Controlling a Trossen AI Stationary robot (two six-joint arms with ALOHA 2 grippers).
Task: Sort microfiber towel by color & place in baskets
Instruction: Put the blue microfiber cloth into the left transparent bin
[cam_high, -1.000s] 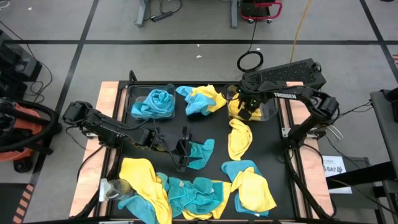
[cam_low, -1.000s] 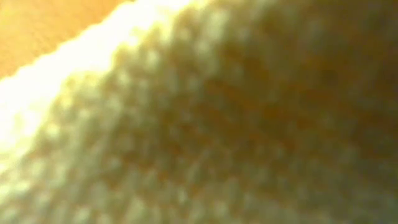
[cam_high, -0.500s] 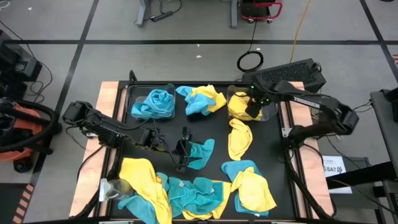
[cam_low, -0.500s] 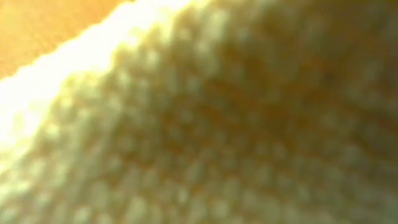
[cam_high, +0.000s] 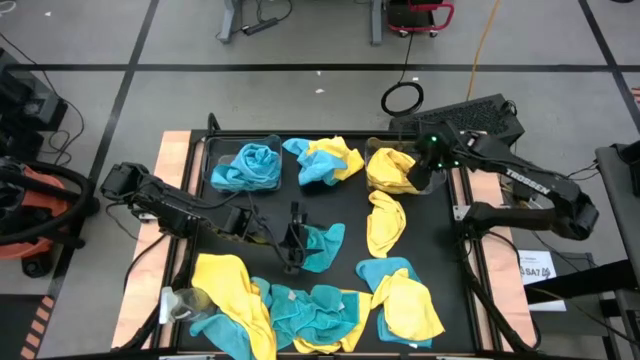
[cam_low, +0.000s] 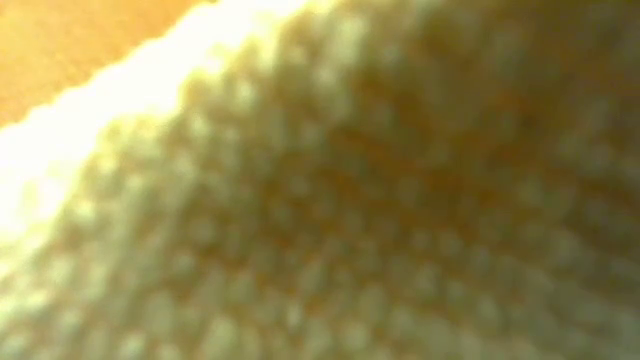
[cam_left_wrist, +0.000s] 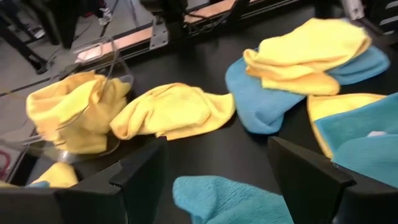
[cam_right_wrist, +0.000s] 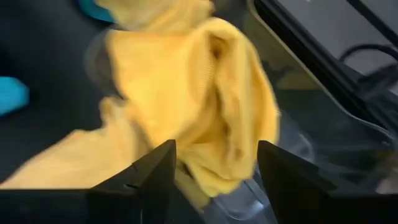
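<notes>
Landmark: black rectangular tabletop mat (cam_high: 345, 215), nearest edge at the bottom of the high view.

Near edge of mat: mixed heap of bright yellow and teal-blue microfiber towels (cam_high: 300, 305), overlapping. To the right of the heap, a yellow towel lying on a teal one (cam_high: 405, 300). Low view filled entirely by out-of-focus yellow cloth (cam_low: 330, 200).

Centre of mat: left pincer (cam_high: 293, 243) well above the mat, fingers spread apart, nothing held, above a single teal-blue towel (cam_high: 322, 246). In the left wrist view, that teal cloth (cam_left_wrist: 227, 198) between the two dark fingers (cam_left_wrist: 140, 177). Right of centre: one folded yellow towel (cam_high: 385, 222) flat on the mat.

Far edge of mat: left clear plastic basket containing a crumpled teal-blue towel (cam_high: 248, 166). Mid far edge: loose teal and yellow pair (cam_high: 325, 160) on the mat. Far right corner: right clear plastic basket (cam_high: 430, 180) containing a bunched yellow towel (cam_high: 390, 170). Right pincer (cam_high: 425, 165) over this basket's right side, fingers parted, empty; in the right wrist view, bunched yellow cloth (cam_right_wrist: 205, 106) ahead of the fingers (cam_right_wrist: 149, 171), not gripped.
</notes>
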